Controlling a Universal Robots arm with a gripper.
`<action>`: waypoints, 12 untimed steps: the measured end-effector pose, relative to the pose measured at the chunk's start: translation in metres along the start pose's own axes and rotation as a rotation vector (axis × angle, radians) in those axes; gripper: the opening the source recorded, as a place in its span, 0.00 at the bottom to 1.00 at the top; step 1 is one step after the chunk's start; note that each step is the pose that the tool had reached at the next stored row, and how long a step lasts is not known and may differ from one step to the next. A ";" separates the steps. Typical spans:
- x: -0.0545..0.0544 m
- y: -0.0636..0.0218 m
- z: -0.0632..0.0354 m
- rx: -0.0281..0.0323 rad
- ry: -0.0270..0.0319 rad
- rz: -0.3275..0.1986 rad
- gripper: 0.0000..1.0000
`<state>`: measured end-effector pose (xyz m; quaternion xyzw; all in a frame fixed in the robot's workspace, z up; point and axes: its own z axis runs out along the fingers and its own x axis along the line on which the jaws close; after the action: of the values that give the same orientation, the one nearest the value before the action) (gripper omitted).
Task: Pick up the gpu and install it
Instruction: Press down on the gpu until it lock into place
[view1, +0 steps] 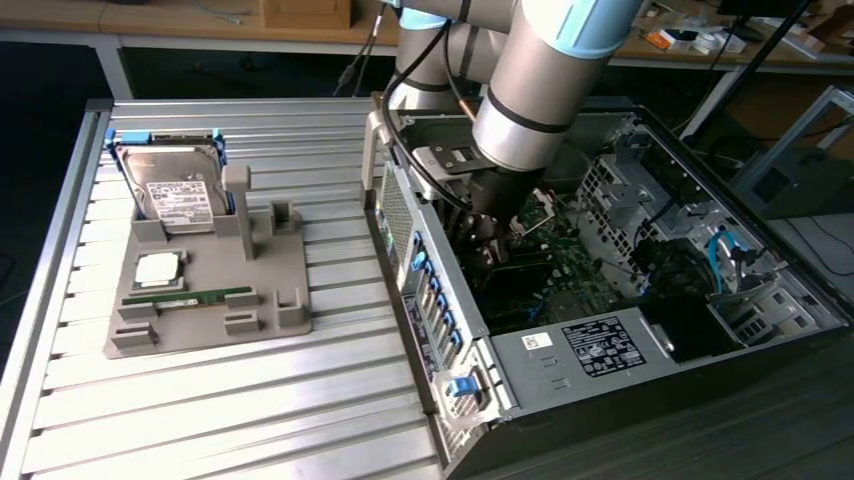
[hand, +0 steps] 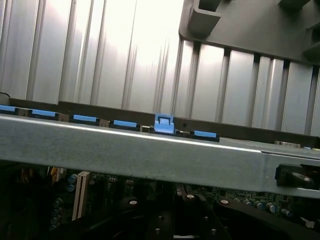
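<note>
**Gripper down inside the open computer case**

We see the gripper (view1: 505, 225) lowered into the open computer case (view1: 561, 345), at the centre of the exterior view, its fingers pressed together. Directly below it a dark upright card (view1: 491, 262) stands on edge over the motherboard (view1: 567, 270); we take this for the gpu, though we cannot tell whether the fingers actually pinch it or merely rest at its top edge. The silver and pale blue arm (view1: 547, 75) comes down from the top centre of the frame to the gripper.

Moving outward, the case side nearest the table carries a row of blue clips (view1: 434, 300), which also appear across the middle of the wrist view as blue tabs (hand: 163, 122) along a grey metal rail (hand: 150, 150). Below that rail the wrist view shows green circuit board (hand: 100, 192) with a pale slot connector (hand: 80, 192).

Farther out, at the left of the exterior view, a grey parts holder (view1: 280, 305) lies on the ribbed metal table (view1: 240, 410). In it sit a hard drive (view1: 180, 190) with a white label, a square processor (view1: 160, 268) and a slim green memory stick (view1: 187, 297). A corner of the holder (hand: 250, 27) fills the upper right of the wrist view.
</note>
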<state>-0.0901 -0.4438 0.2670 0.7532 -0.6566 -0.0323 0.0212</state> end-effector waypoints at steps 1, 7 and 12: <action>0.000 0.0000 0.0000 0.0000 0.0000 0.000 0.11; 0.003 0.0004 0.0000 0.0000 0.0000 0.000 0.11; 0.003 0.0004 -0.0001 0.0000 0.0000 0.000 0.11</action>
<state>-0.0901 -0.4465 0.2671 0.7532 -0.6566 -0.0323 0.0212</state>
